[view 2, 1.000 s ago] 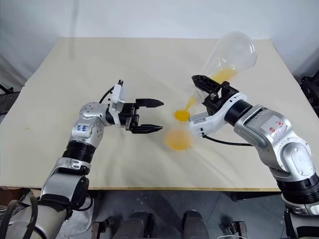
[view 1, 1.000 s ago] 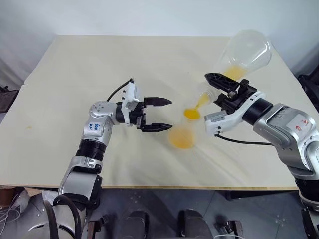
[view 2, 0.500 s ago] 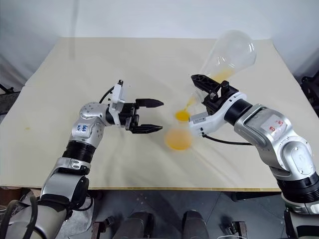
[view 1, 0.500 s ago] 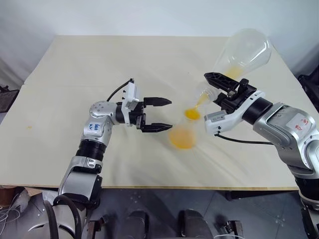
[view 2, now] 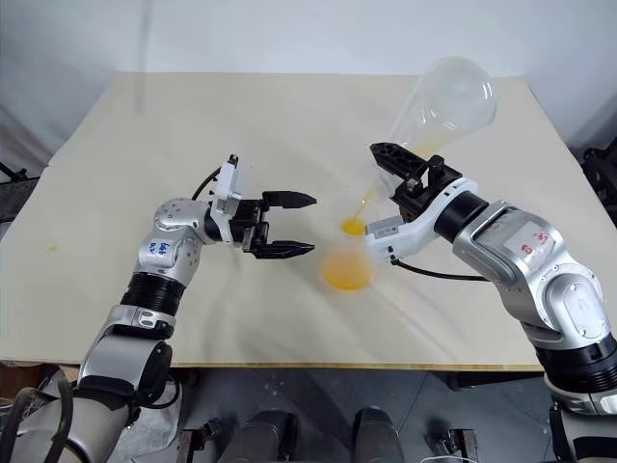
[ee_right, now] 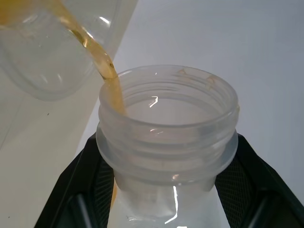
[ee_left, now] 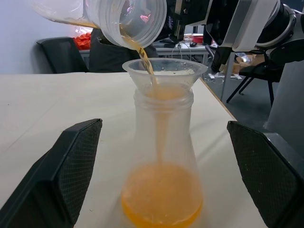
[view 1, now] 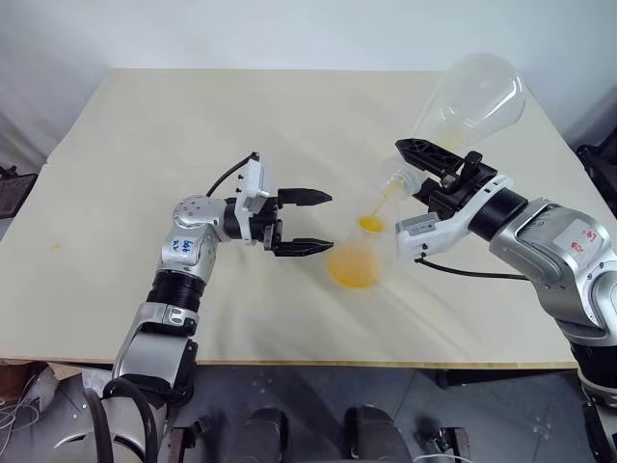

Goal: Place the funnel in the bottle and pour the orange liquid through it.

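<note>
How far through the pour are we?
Done: the funnel sits in the bottle. In hand: the right gripper tips the large flask, streaming orange liquid through it. Left: a little remains in the flask. The left gripper stands open beside the bottle.

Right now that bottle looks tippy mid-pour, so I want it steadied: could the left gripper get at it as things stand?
Probably yes. The left gripper is open, level and aimed at the bottle, with only bare table between them. The funnel and the pouring vessel sit above that path.
</note>
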Controlling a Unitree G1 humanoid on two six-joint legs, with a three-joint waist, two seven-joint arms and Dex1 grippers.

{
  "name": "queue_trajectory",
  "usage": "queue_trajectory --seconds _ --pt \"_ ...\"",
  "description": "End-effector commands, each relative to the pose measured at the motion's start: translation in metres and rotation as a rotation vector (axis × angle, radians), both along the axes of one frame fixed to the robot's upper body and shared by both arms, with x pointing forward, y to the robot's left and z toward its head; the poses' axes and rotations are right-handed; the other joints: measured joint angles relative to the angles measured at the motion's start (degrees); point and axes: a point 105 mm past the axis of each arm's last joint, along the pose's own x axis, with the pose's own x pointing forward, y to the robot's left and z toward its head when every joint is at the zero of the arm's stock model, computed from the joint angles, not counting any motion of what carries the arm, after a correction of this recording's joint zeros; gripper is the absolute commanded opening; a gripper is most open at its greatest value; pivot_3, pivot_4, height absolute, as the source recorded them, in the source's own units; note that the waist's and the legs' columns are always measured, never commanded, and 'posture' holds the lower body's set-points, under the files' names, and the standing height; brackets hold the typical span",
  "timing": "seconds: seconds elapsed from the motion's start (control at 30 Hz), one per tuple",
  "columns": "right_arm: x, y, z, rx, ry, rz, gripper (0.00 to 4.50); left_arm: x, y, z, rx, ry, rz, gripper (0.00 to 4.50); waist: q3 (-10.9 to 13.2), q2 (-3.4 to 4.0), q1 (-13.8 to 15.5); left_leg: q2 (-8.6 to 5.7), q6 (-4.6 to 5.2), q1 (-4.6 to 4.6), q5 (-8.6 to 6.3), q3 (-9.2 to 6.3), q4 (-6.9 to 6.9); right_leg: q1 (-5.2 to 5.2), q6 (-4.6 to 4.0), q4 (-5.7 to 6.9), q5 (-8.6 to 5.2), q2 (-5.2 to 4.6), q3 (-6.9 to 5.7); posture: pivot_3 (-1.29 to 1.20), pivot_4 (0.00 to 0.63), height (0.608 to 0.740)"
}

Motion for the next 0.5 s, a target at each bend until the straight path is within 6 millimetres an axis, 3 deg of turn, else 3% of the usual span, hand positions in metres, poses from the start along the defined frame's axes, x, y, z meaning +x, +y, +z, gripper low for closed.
queue_trajectory --seconds 0.03,0.5 --pt "-0.005 -0.0011 0.0187 0.029 -0.077 0.006 2.46 -0.002 0.0019 0.0142 -0.01 -0.063 -0.001 4.5 0.0 0.0 0.0 0.0 0.0 0.0 0.0 0.0 0.0 0.0 0.0 0.0 0.0 0.0 0.0 0.0 0.15 0.74" --pt "-0.0053 -0.0006 0.0179 0.023 -0.074 0.007 2.46 -0.0014 0.0026 0.0154 -0.008 -0.066 0.001 4.5 0.0 0.0 0.0 0.0 0.0 0.0 0.0 0.0 0.0 0.0 0.0 0.0 0.0 0.0 0.0 0.0 0.15 0.74"
